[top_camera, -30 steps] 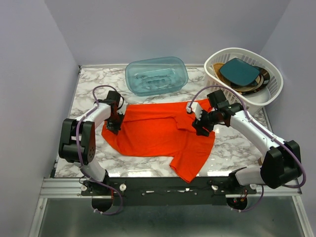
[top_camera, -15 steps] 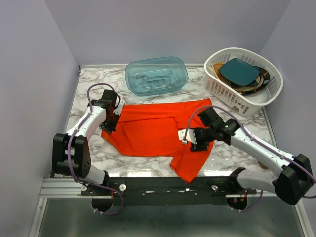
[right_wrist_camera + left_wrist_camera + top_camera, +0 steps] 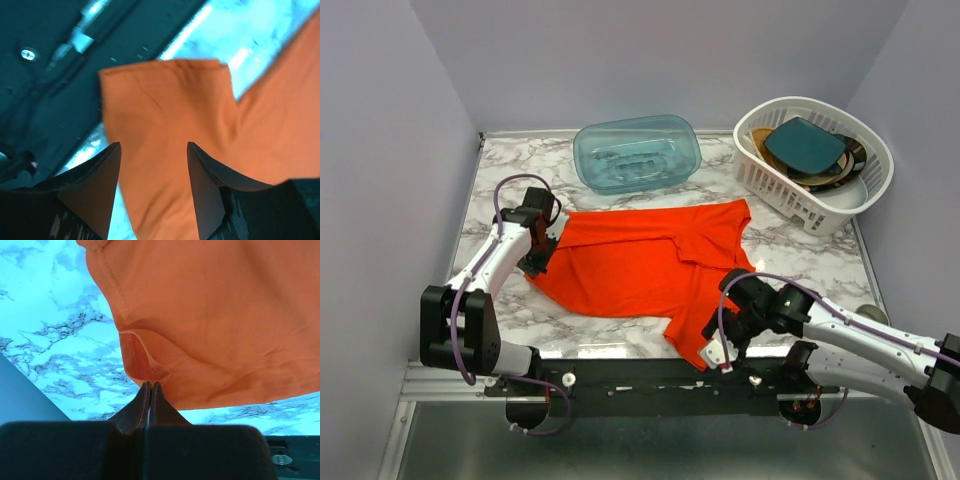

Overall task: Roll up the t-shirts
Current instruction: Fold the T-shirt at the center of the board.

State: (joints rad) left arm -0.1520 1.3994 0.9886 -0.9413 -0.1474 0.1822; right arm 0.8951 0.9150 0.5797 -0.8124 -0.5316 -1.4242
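Observation:
The orange-red t-shirt (image 3: 630, 265) lies spread flat on the marble table, with one part reaching down to the front edge. My left gripper (image 3: 535, 262) is at the shirt's left edge. In the left wrist view it (image 3: 150, 384) is shut, its tips pinching a raised fold of the hem of the t-shirt (image 3: 215, 325). My right gripper (image 3: 723, 345) is near the front edge, over the shirt's lower part. In the right wrist view it (image 3: 154, 147) is open, with the t-shirt (image 3: 165, 115) beneath and between the jaws.
A translucent teal tub (image 3: 637, 152) stands behind the shirt. A white basket (image 3: 775, 185) with dishes is at the back right. The table's front edge and black rail (image 3: 650, 378) lie just beside my right gripper.
My right arm has swung from the shirt's right side down to its lower part at the table's front edge. My left gripper has shifted slightly left, still at the hem.

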